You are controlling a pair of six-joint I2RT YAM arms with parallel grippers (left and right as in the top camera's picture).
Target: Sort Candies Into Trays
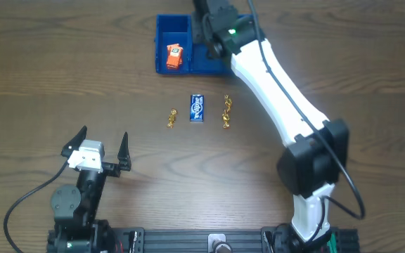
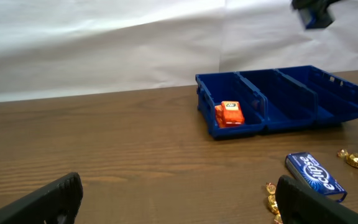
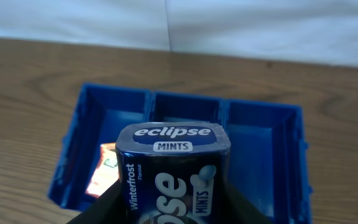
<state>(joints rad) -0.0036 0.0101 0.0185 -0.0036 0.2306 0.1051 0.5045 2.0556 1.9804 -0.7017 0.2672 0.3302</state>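
Mint tin (image 3: 173,168) is clamped upright in the right gripper (image 3: 169,208), above the blue tray (image 3: 263,155) and roughly over its middle compartment. Orange candies (image 1: 174,57) lie in the tray's left compartment. The tray sits at the far side of the wooden table (image 1: 48,70). Nearer, a second mint tin (image 1: 197,107) lies flat between three gold candies, one to its left (image 1: 173,117) and two to its right (image 1: 226,111). The left gripper (image 1: 104,133) sits at the near left, its fingers spread apart and holding nothing.
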